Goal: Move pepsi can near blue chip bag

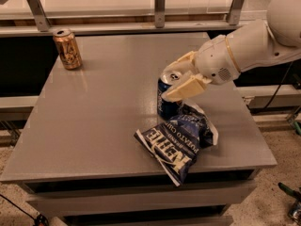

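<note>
Tool (178,78) opening around upright pepsi can (165,105), just beside blue chip bag (178,138)

Gold-tan can (67,49) upright, far-left on grey table (103,121) — metal posts (160,6) behind

dim warm light, hand (170,82) around pepsi can (164,110)

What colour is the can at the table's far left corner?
It's a gold-tan can, shown in the camera view. The gripper is letting go of the pepsi can.
</note>
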Controlling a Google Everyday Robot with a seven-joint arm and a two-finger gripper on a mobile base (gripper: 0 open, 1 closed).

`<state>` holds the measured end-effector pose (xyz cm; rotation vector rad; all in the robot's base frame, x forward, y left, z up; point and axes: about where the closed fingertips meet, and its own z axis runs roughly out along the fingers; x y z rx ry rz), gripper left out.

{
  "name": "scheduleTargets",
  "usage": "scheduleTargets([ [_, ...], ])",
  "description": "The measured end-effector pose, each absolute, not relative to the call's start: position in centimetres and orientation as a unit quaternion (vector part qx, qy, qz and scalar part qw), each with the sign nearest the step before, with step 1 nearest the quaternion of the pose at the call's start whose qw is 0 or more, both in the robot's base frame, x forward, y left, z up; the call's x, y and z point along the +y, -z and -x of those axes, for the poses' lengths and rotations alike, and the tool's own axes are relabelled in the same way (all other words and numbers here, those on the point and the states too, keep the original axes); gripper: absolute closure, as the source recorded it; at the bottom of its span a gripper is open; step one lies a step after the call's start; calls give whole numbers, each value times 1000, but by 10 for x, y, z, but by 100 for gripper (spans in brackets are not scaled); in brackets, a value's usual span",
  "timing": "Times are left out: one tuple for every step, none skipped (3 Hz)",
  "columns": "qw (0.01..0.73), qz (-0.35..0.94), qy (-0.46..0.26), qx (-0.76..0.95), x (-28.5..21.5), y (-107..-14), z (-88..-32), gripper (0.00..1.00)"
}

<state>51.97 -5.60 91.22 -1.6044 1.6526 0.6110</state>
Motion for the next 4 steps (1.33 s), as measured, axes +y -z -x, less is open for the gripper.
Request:
scheduleTargets([
  [371, 628, -239, 641, -64, -907, -514, 0],
  [375, 629, -220, 644, -81, -911, -507, 0],
  [391, 614, -198, 656, -110, -920, -495, 0],
  [392, 612, -197, 658, -113, -920, -494, 0],
])
